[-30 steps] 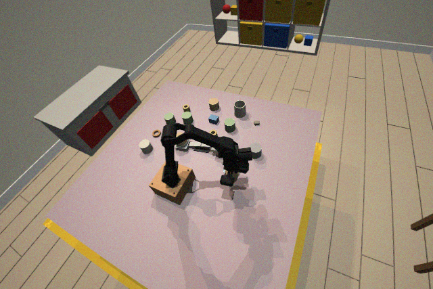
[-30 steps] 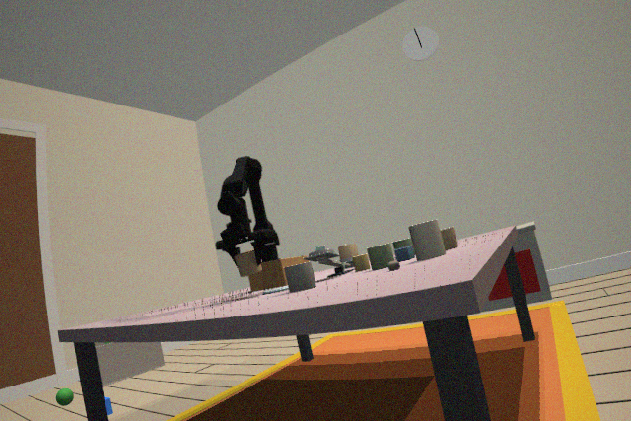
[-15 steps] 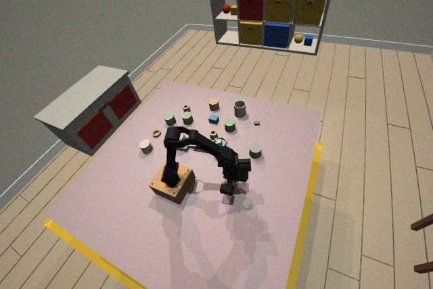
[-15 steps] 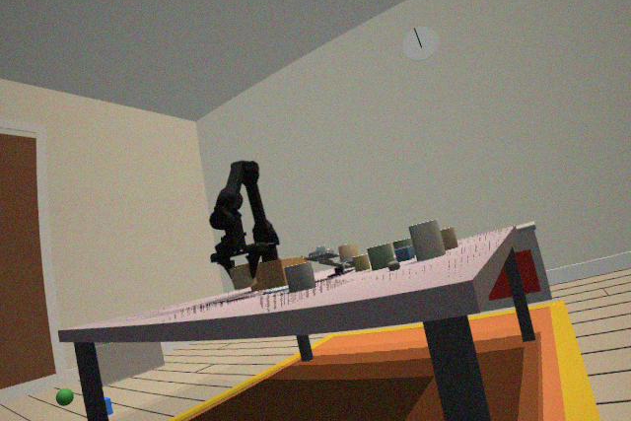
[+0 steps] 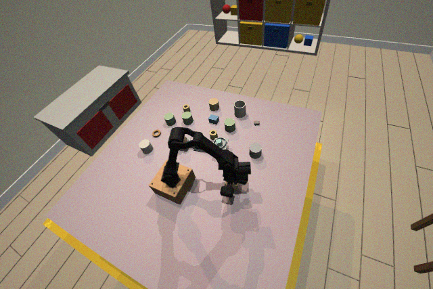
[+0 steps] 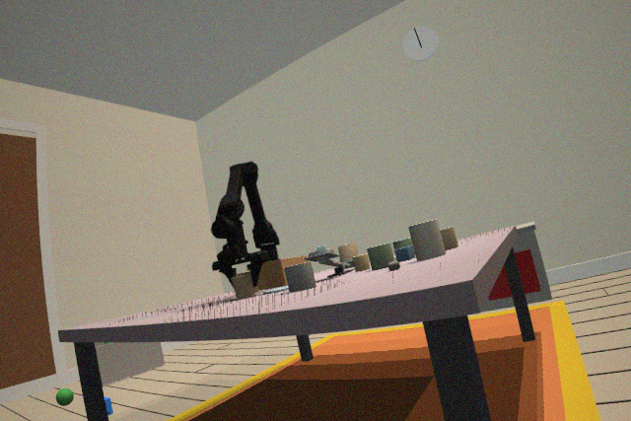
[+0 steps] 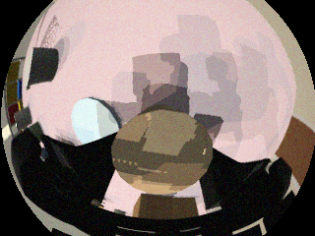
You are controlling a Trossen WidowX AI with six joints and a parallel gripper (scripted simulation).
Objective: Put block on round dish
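My gripper (image 5: pixel 235 187) (image 6: pixel 244 281) (image 7: pixel 160 137) is shut on a tan cup (image 6: pixel 245 286) (image 7: pixel 162 147), held slightly tilted, low at the table surface; whether it touches is unclear. The pale round dish (image 6: pixel 275 290) (image 7: pixel 93 120) lies beside the cup, to its left in the wrist view; the arm hides it in the top view. The teal block (image 5: pixel 219 141) (image 6: pixel 320 248) sits uncovered on the right end of the balance in the top view. The other tan cup (image 6: pixel 348 252) stands on the opposite end, largely hidden by the arm in the top view.
A grey cylinder (image 5: pixel 255 151) (image 6: pixel 299 276) stands near the dish. Beyond the balance are green cylinders (image 5: pixel 229 125), a blue block (image 5: pixel 213 119) and a tall grey cup (image 5: pixel 239 109) (image 6: pixel 427 240). A white cylinder (image 5: pixel 145 147) stands at the left.
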